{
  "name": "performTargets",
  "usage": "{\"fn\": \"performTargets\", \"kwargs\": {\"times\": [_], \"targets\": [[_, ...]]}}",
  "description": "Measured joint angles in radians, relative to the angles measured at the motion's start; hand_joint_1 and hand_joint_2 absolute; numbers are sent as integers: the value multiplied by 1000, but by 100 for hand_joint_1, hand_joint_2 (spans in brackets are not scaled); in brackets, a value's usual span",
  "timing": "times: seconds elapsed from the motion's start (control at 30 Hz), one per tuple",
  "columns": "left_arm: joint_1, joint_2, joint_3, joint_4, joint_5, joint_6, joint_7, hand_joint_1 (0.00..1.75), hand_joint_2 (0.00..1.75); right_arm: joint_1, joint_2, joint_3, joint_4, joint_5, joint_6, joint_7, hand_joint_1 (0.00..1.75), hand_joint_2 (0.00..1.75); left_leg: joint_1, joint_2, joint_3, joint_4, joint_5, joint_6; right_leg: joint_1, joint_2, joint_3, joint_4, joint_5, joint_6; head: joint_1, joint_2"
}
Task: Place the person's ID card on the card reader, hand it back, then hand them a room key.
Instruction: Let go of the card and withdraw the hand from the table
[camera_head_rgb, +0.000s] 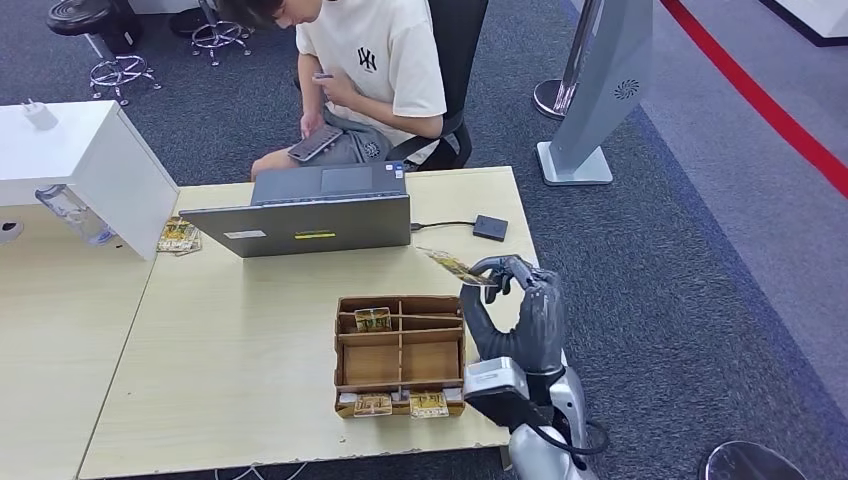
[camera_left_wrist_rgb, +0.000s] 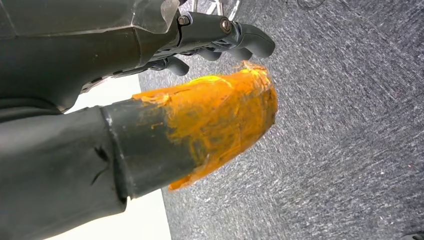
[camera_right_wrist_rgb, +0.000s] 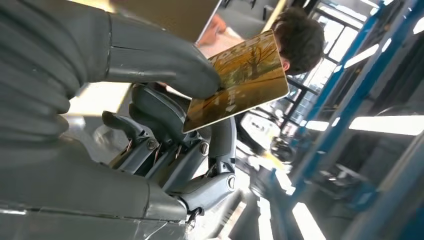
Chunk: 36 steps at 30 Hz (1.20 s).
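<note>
My right hand (camera_head_rgb: 520, 310) is raised above the table's right side and pinches a card (camera_head_rgb: 452, 265) with a yellow tree picture between thumb and fingers. In the right wrist view the card (camera_right_wrist_rgb: 240, 82) sticks out past the thumb (camera_right_wrist_rgb: 160, 60) toward the person. The black card reader (camera_head_rgb: 490, 227) lies on the table beyond the hand, cabled to the laptop (camera_head_rgb: 310, 215). The seated person (camera_head_rgb: 370, 70) behind the laptop looks down at a phone. My left hand (camera_left_wrist_rgb: 200, 125) hangs over the carpet and holds nothing; its thumb tip is wrapped in orange tape.
A wooden divided box (camera_head_rgb: 400, 300) stands left of my right hand with similar cards (camera_head_rgb: 372, 319) in its compartments. More cards (camera_head_rgb: 178, 236) lie by a white cabinet (camera_head_rgb: 70, 160). A grey stand (camera_head_rgb: 590, 90) is on the carpet at the back right.
</note>
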Motion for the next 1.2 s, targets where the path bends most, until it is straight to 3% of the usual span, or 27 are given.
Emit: {"fn": "performTargets", "kwargs": {"times": [0.1,0.33,0.53,0.83,1.2], "targets": [[-1,0,-2,0,-16,-7,-1,0,0,-39,13,-2,28,181,-7,-2,175,175,0,0,0,0,0,0,0,0,0,0,0,0,0,0],[-5,3,-28,0,-30,-23,-2,0,0,-176,67,-48,126,467,-8,11,175,175,0,0,0,0,1,-1,0,0,0,0,1,0,0,0],[-23,5,-75,0,-30,-45,9,0,0,-328,98,-68,253,655,-8,118,175,175,0,0,0,0,2,-1,0,0,0,1,2,0,0,0],[-34,7,-114,0,-30,-55,14,0,0,-431,108,-68,358,727,-9,192,175,175,0,0,0,0,2,-1,0,0,0,1,2,0,0,0],[-53,8,-164,0,-30,-80,25,0,0,-655,104,-16,649,822,-9,480,175,175,0,0,0,0,3,-2,0,0,-1,1,3,0,0,0]]}}
